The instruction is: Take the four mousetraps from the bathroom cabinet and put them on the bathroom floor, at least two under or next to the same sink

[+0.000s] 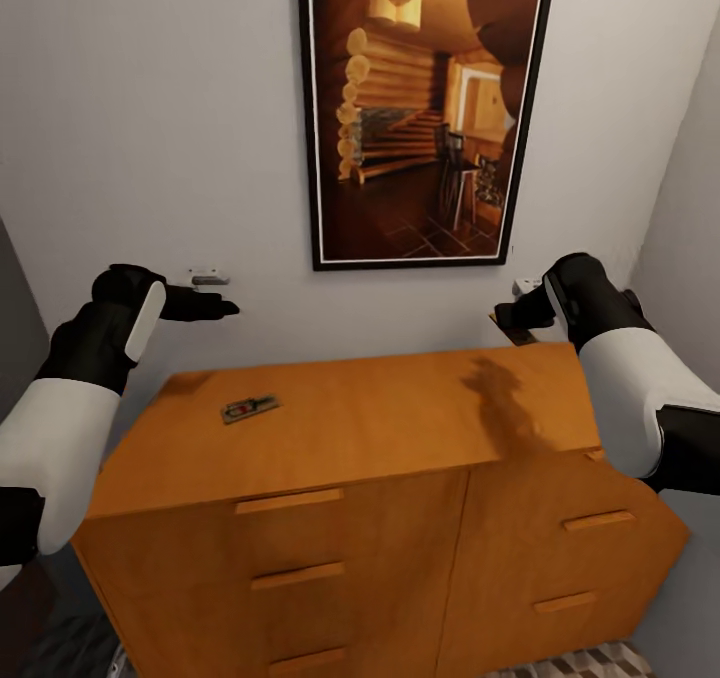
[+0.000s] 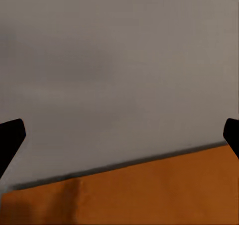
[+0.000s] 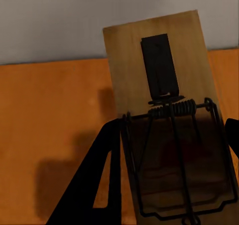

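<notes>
One mousetrap [image 1: 249, 409] lies flat on the left part of the orange-brown cabinet [image 1: 400, 428] top. My left gripper [image 1: 215, 306] hovers open above and behind the cabinet's left rear corner, well above that trap; its dark fingertips [image 2: 10, 140] stand wide apart over the cabinet top [image 2: 149, 195]. My right gripper [image 1: 515, 313] is held above the cabinet's right rear edge, shut on a second mousetrap [image 3: 164, 110], whose brown corner [image 1: 518, 335] pokes out below the fingers. The black finger [image 3: 99, 175] presses that board's side.
A large framed picture [image 1: 425, 108] hangs on the grey wall behind the cabinet. A small white wall fitting [image 1: 208, 278] sits near the left gripper. Walls close in on both sides. A strip of patterned bathroom floor [image 1: 590, 663] shows at the cabinet's lower right.
</notes>
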Controlling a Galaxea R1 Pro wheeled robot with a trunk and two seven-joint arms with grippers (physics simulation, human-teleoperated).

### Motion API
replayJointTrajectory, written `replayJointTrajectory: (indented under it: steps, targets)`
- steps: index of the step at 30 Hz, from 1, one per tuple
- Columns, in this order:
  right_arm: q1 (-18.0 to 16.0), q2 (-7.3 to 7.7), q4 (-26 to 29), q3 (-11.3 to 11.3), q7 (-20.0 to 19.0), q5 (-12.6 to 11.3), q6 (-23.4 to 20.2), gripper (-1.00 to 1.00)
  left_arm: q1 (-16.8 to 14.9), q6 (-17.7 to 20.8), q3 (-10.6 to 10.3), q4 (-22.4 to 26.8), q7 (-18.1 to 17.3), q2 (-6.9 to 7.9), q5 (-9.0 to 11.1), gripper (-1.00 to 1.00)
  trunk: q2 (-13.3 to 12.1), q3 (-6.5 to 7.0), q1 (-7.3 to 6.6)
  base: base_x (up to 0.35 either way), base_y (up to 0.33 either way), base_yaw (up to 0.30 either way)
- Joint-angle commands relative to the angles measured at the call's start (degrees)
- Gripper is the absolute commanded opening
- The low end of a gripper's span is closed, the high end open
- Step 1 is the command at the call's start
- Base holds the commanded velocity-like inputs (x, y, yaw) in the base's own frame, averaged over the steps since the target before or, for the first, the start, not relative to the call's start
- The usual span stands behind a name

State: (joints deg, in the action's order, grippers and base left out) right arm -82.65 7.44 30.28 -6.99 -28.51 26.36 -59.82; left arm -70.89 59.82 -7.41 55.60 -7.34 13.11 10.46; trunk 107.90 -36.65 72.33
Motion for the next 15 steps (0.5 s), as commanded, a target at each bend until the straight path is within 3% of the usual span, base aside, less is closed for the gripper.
replayJointTrajectory:
  steps: [1,11,15]
  targets:
    - [-0.06,-0.04,0.04,-0.3,-0.48,0.52,-0.18,-1.0,-0.04,0.18,-0.15,0.04,0.13,0.07,0.31,1.0,0.03,-0.07,0.01,0.152,0.209,0.0]
    - [-0.06,0.28,-0.19,-0.23,-0.26,0.63,-0.18,-1.0,-0.04,0.18,-0.21,-0.85,0.13,-0.25,0.4,1.0,0.03,-0.07,0.01,0.047,0.058,0.0]
    - [-0.06,1.57,-0.3,-0.2,0.62,1.64,-0.18,-1.0,-0.04,0.18,-0.23,-2.96,0.09,-0.4,0.42,1.0,0.03,-0.07,0.01,0.003,0.003,0.0]
